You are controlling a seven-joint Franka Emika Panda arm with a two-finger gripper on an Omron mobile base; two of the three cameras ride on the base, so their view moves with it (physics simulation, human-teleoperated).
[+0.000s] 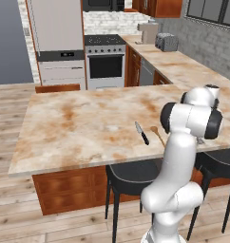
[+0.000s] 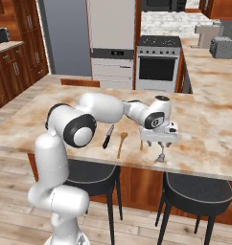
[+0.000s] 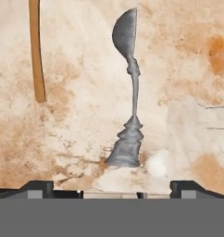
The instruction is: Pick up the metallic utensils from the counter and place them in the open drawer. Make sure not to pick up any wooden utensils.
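A thin grey metal utensil (image 3: pixel 130 92) lies on the marbled beige counter (image 1: pixel 79 123), right under my gripper (image 3: pixel 111 187). Its jaws stand open, one tip on each side of the utensil's handle end, with nothing between them. From the right base view, the gripper (image 2: pixel 158 145) hangs just above the counter near its front edge, and the grey utensil (image 2: pixel 161 156) pokes out below it. A black-handled knife (image 1: pixel 141 133) (image 2: pixel 108 136) lies to the left. Between the knife and the gripper rests a tan wooden spoon (image 1: pixel 158 135) (image 2: pixel 121 143) (image 3: pixel 35 51). The drawer (image 1: pixel 57 88) (image 2: pixel 79 82) juts out beyond the counter's far edge.
Dark stools (image 1: pixel 131 175) (image 2: pixel 197 191) stand under the counter's near edge. A stove (image 1: pixel 105 61) and a fridge (image 1: pixel 57 38) line the far wall. A toaster (image 1: pixel 166 42) sits on the side counter at the right.
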